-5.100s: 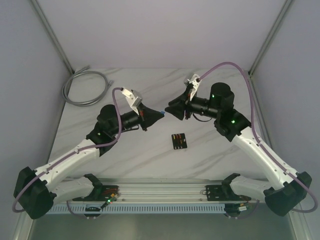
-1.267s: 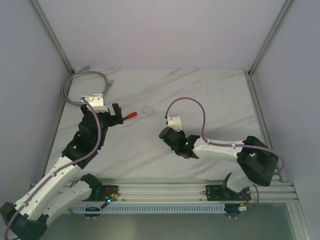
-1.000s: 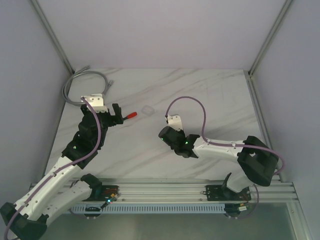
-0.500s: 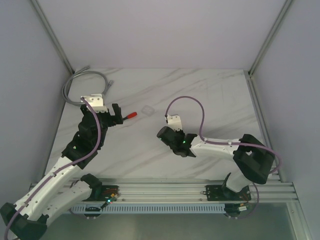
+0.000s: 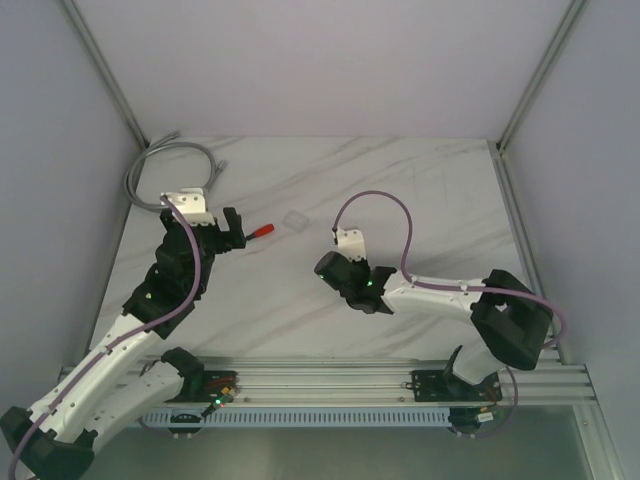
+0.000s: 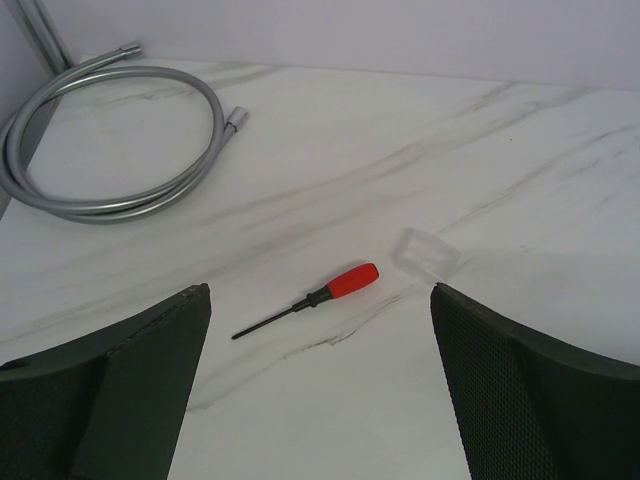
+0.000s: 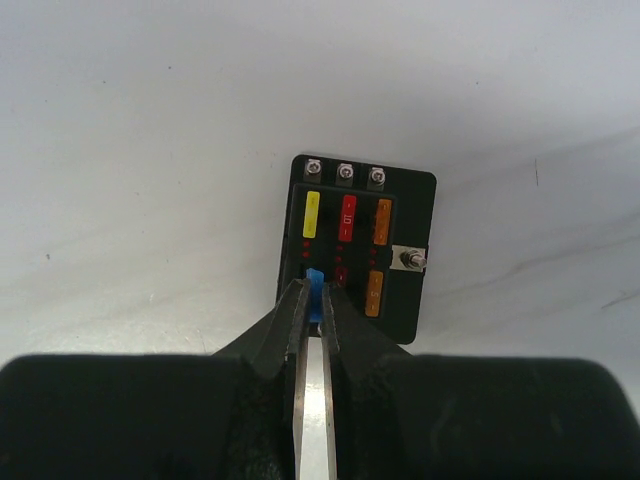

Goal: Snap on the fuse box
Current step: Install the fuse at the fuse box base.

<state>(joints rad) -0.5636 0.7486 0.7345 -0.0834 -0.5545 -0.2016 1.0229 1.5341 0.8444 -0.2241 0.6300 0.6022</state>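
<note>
The fuse box (image 7: 360,245) is a flat black block on the white table, with yellow, red and orange fuses in its slots. In the right wrist view my right gripper (image 7: 312,295) is shut on a small blue fuse (image 7: 315,284), whose tip is at the box's near-left slot. How deep it sits I cannot tell. Seen from above, the right gripper (image 5: 335,270) covers the box. My left gripper (image 5: 228,232) stands open at the left with nothing between its fingers (image 6: 120,380).
A red-handled screwdriver (image 6: 340,285) lies just ahead of the left gripper, with a small clear cover (image 6: 425,252) to its right. A coiled grey hose (image 6: 110,150) lies at the table's far left corner. The walls of the enclosure ring the table.
Five seconds ago both grippers met above the table's middle. Now the left sits at the left and the right is down over the fuse box. In the last second the right gripper crept slightly left.
</note>
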